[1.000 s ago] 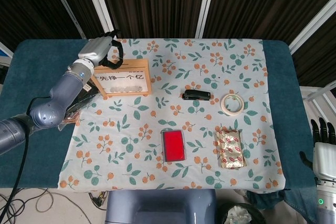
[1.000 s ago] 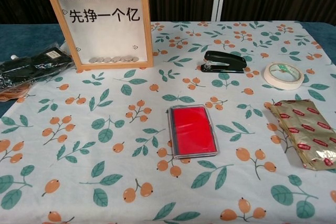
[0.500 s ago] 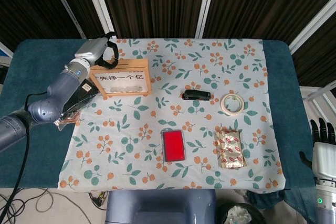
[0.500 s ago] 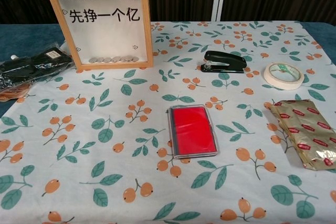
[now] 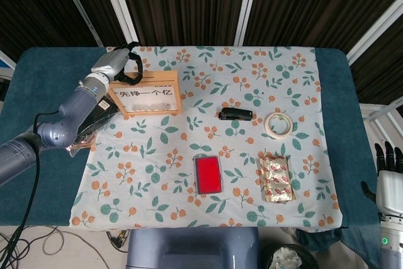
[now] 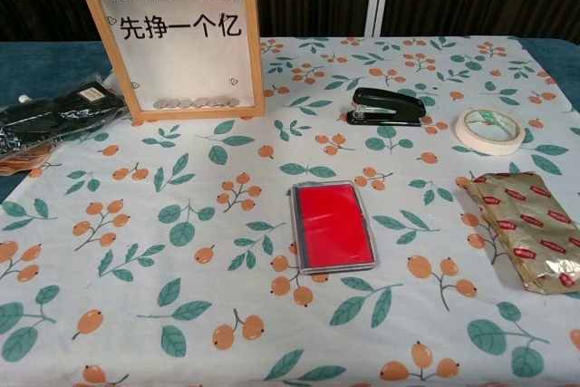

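Nearest you, at the lower centre of the frame, lies one red case [image 6: 332, 226], flat on the desk [image 6: 136, 251] with its leaf-and-berry cloth. To its right, at the lower right, one gold foil packet [image 6: 527, 227] with red labels lies flat, well apart from the case. Your right hand [image 5: 388, 181] sits off the desk at the lower right edge of the head view, fingers [image 5: 378, 154] upright and apart, holding nothing.

Further back, right of centre, you have one black stapler [image 6: 387, 106] and, just beyond it to the right, one roll of tape [image 6: 488, 130] lying flat; the two are near but not touching.

At the left edge one black item in a clear bag [image 6: 56, 113] lies partly on the cloth.

Farthest, in the upper left, one wooden framed sign [image 6: 177, 38] stands upright with a row of coins along its bottom inside. Your left hand [image 5: 121, 65] is at the sign's top left corner, dark fingers curled over the frame's upper edge; I cannot tell whether they actually clasp it
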### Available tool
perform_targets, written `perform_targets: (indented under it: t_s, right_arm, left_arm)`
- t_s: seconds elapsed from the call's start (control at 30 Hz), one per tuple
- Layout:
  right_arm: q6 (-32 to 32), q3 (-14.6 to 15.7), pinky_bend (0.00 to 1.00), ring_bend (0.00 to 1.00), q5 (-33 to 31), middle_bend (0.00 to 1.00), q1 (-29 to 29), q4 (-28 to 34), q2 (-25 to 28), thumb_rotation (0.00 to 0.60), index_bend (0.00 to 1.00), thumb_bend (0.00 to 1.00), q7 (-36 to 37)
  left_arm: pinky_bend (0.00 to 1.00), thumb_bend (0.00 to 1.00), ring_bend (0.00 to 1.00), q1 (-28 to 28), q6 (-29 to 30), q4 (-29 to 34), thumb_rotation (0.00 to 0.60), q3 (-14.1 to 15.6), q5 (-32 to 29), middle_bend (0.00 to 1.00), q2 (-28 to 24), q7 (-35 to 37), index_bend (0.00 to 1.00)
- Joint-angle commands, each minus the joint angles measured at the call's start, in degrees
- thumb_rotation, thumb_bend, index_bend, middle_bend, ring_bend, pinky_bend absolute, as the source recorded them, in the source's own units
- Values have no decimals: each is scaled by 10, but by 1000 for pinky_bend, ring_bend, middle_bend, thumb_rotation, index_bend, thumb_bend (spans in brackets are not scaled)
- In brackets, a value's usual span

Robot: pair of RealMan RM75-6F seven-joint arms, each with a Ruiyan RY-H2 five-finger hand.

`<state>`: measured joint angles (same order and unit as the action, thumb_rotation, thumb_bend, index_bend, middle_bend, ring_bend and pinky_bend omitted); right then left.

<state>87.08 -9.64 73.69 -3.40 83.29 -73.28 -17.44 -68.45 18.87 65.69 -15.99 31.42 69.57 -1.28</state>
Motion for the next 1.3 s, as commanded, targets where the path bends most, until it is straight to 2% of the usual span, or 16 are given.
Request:
perform_targets:
  t_s: [0.03,1.3]
  right_arm:
    - [1,-1,0,0,0,0,0,1,0,600,0,300,0]
    - [10,-7,0,0,-10,0,7,8,9,600,0,300,-2]
  left_arm:
    - [0,560,0,-1,-2,-5,600,0,10,22,4,8,692]
    - [0,552,0,-19,-8,-21,600,37,42,18,12,71,633]
